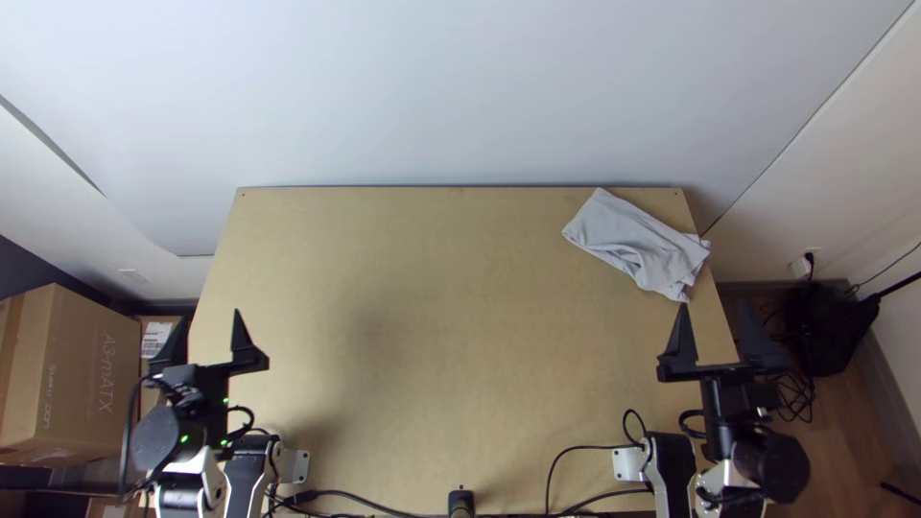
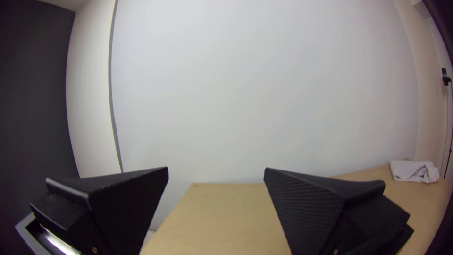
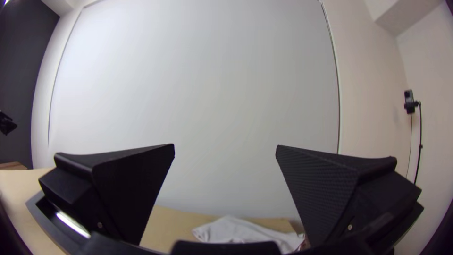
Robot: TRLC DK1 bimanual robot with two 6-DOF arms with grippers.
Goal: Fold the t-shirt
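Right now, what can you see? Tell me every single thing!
t-shirt: 1, light grey, rumpled at the table's far right corner
table: 1, light wood, in the middle
cardboard boxes: at least 2, brown, left of the table
big panel: 1, white, behind the table
cables: several, black, near edge and right side
wall socket: 1, white, right wall
floor: wooden, brown, right
arms: 2, silver and black, near corners
left gripper: 1, black, open, left side
right gripper: 1, black, open, right side

The shirt (image 1: 628, 238) is pale grey, the table (image 1: 451, 288) tan.
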